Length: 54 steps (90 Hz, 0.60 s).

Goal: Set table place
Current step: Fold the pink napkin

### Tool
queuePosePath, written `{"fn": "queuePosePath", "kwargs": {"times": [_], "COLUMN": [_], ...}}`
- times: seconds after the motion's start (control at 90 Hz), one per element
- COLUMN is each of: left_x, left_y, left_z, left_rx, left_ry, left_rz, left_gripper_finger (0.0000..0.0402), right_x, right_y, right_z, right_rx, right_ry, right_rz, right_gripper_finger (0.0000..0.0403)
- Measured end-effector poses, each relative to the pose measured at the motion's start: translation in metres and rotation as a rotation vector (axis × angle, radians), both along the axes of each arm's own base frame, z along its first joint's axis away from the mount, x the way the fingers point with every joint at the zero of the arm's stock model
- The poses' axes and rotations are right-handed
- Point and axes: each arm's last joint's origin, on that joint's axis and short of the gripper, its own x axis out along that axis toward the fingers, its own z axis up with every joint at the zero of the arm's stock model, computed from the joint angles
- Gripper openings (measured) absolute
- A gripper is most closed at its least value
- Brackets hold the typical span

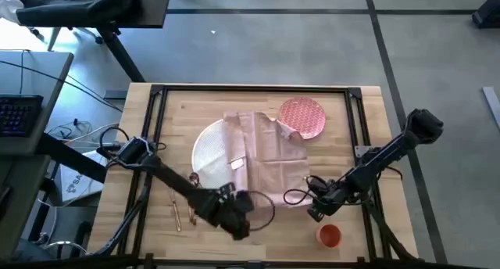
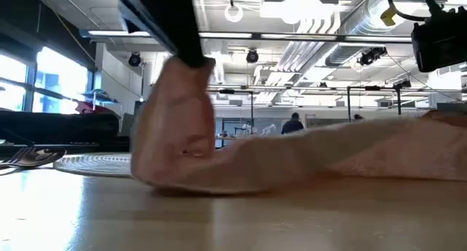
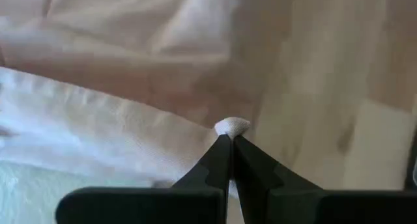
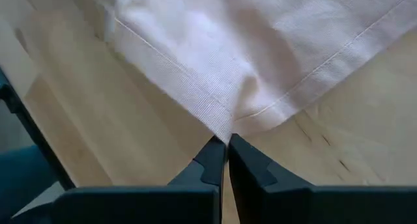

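On the tabletop the napkin lies mid-table, draped over the white plate. We hold both near corners: the left gripper pinches one shut, the right gripper the other. The edge between them runs left-right, apparently slack.

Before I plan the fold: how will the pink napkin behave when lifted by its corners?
Likely floppy: the napkin lies creased over the white plate. It should sag between the left gripper and right gripper, each shut on a corner. Probably light.
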Motion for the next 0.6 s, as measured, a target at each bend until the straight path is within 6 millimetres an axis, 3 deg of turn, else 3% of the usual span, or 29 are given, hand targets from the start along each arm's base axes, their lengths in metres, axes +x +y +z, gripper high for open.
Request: {"fn": "queuePosePath", "kwargs": {"times": [0.267, 0.389, 0.6], "left_x": [-0.051, -0.074, -0.104], "left_y": [-0.020, -0.034, -0.050], "left_z": [-0.002, -0.003, -0.032], "left_rx": [0.083, 0.101, 0.001], "left_ry": [0.095, 0.052, 0.028], "left_rz": [0.260, 0.405, 0.569], "left_gripper_finger": [0.0000, 0.0000, 0.0000], "right_x": [-0.004, -0.006, -0.003], "right_y": [0.005, 0.008, 0.013], "right_z": [0.000, -0.001, -0.015], "right_rx": [0.001, -0.004, -0.042], "right_ry": [0.003, 0.006, 0.031], "right_rz": [0.028, 0.039, 0.065], "right_gripper_finger": [0.0000, 0.0000, 0.0000]}}
